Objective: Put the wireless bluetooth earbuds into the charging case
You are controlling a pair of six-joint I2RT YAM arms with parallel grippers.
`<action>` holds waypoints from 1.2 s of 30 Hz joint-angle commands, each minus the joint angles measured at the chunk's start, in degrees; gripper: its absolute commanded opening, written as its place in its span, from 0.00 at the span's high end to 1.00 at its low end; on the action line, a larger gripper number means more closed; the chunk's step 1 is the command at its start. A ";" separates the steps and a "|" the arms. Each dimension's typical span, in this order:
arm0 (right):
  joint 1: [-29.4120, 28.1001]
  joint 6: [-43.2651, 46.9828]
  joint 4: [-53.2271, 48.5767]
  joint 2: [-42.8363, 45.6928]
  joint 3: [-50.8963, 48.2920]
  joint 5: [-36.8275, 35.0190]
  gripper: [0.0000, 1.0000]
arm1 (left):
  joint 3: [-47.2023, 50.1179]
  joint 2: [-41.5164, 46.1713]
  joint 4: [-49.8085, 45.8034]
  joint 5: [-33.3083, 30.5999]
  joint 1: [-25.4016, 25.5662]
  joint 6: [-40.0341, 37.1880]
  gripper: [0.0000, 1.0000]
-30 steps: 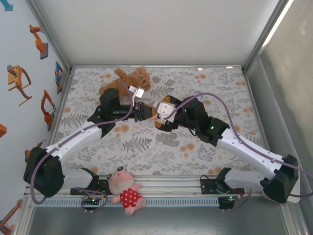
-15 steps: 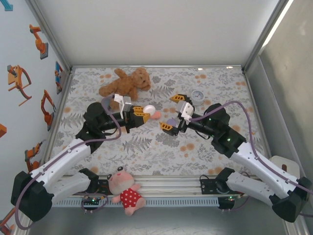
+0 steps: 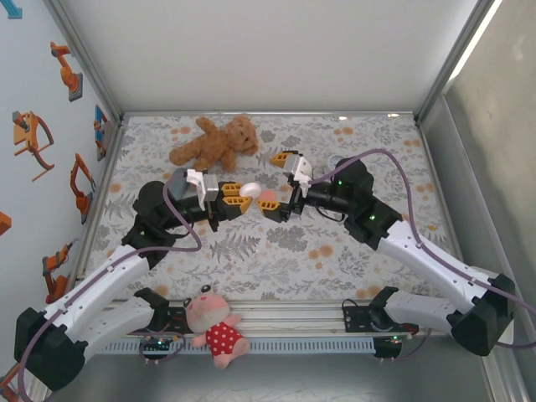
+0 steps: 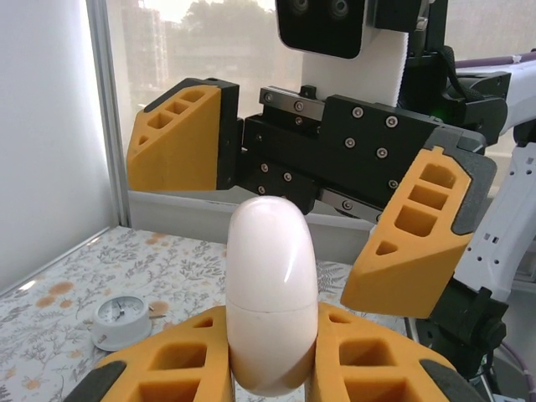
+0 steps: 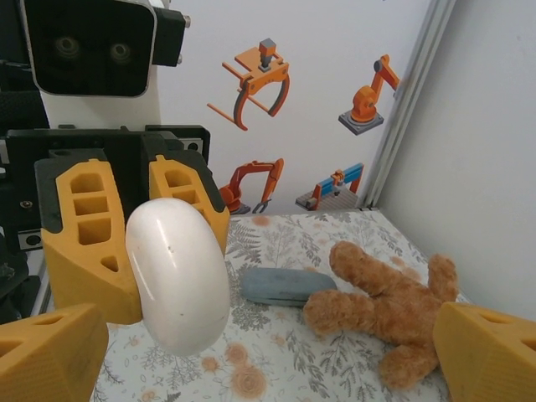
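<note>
My left gripper (image 3: 235, 201) is shut on a white, pink-tinged charging case (image 3: 249, 191) and holds it in the air over the middle of the cloth. In the left wrist view the case (image 4: 272, 293) stands upright between the orange fingers (image 4: 167, 368), its lid closed. My right gripper (image 3: 276, 182) faces it, open wide, one finger on each side of the case's free end without touching. From the right wrist the case (image 5: 177, 276) hangs just ahead of my right gripper (image 5: 268, 360). The earbuds are out of view.
A grey-blue closed case (image 5: 287, 286) lies on the patterned cloth beside a brown teddy bear (image 3: 216, 142). A small round dial (image 3: 339, 161) sits at the back right. A pink doll (image 3: 213, 322) lies at the front rail. White walls enclose the table.
The left gripper has drawn back to the left with the case. The right gripper pulled away, then swung back, and now faces the case with its open fingers.
</note>
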State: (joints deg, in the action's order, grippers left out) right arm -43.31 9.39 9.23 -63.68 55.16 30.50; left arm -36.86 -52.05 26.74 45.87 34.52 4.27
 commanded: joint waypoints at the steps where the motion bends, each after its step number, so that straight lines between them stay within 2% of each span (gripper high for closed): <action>1: 0.07 -1.23 3.20 -0.94 2.66 1.05 0.04 | 0.09 1.35 -0.66 0.15 0.35 -2.25 1.00; 19: 0.10 -1.36 1.15 -3.14 5.90 -3.84 0.22 | -0.23 1.25 -2.10 0.22 0.37 -3.48 1.00; 36: 0.13 -1.94 -0.71 -3.44 8.32 -4.79 0.24 | -0.30 1.84 -3.81 -0.54 0.33 -3.70 1.00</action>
State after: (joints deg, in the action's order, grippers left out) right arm -43.31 8.51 8.67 -67.44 61.60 26.09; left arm -36.86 -51.18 23.07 44.60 34.52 2.02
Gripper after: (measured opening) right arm 0.763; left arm 0.203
